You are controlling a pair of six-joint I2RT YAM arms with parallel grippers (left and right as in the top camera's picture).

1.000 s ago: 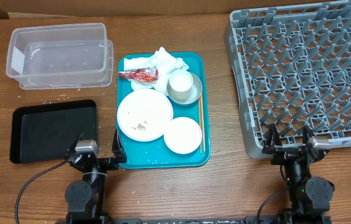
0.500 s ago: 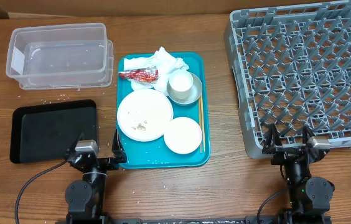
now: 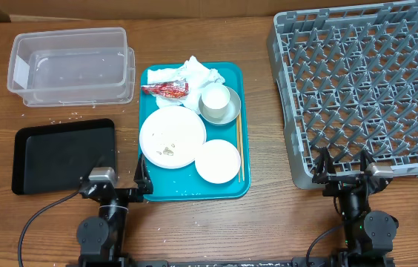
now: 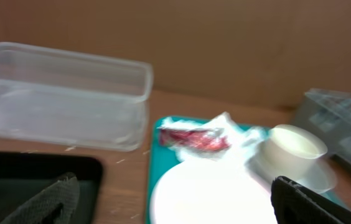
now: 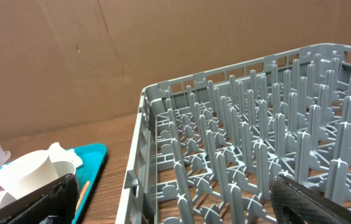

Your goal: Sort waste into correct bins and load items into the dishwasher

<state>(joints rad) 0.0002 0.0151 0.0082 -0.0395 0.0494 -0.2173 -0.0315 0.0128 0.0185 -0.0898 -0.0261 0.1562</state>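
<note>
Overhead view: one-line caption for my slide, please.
Teal tray of used dishes and trash between clear bin, black tray and gray rack; left gripper and right gripper open.

Table layout, overhead.
Serving tray (image 3: 233,74) centre, carrying large plate (image 3: 172,137), small plate (image 3: 217,161), cup (image 3: 214,99), wrapper (image 3: 164,89); tub (image 3: 72,63) left-rear, flat tray (image 3: 61,156) before it; rack (image 3: 365,89) right.

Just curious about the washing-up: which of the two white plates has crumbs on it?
The larger plate, at the left of the teal tray, has crumbs on it. The smaller plate beside it looks clean.
</note>
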